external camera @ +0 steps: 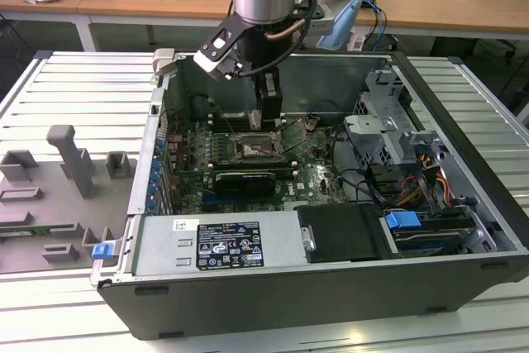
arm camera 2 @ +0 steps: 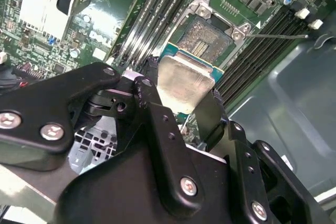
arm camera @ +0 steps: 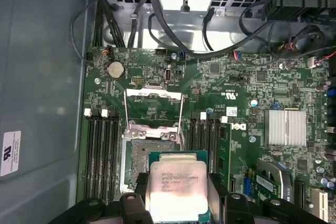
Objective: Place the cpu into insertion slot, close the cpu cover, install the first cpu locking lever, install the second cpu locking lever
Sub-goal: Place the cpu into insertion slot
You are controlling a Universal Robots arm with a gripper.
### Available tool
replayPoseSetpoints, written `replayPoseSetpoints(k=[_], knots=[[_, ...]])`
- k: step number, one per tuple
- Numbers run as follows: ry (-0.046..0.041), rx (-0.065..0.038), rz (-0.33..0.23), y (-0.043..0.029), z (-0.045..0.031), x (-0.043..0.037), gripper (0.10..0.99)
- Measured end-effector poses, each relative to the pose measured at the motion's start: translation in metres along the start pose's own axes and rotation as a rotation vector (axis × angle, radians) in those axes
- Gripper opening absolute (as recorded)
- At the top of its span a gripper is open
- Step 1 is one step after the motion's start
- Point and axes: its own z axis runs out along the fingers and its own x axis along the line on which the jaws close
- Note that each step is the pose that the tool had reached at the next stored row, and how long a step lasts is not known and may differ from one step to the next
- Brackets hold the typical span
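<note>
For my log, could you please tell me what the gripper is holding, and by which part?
The gripper clamps the cpu by two opposite edges, one finger on each; it is not yet seated in the insertion slot.

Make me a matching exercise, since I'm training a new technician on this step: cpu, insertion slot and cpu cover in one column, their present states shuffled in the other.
Things
1. cpu
2. insertion slot
3. cpu cover

States
A. swung open, off the socket
B. held between the fingers, above the board
C. uncovered, with nothing seated in it

Pairs: 1-B, 2-C, 3-A
</note>
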Motion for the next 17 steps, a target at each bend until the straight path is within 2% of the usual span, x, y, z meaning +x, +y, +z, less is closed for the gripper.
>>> replayPoseSetpoints(k=[7, 9, 14, 17], knots=[[0.0001, 0.0, 0.0, -0.0007, 0.0151, 0.0123, 0.525], [-0.0008, 0.0, 0.009, -0.0014, 0.0226, 0.0162, 0.525], [-0.0015, 0.0, 0.017, -0.0024, 0.0342, 0.0173, 0.525], [-0.0015, 0.0, 0.017, -0.0026, 0.0369, 0.0173, 0.525]])
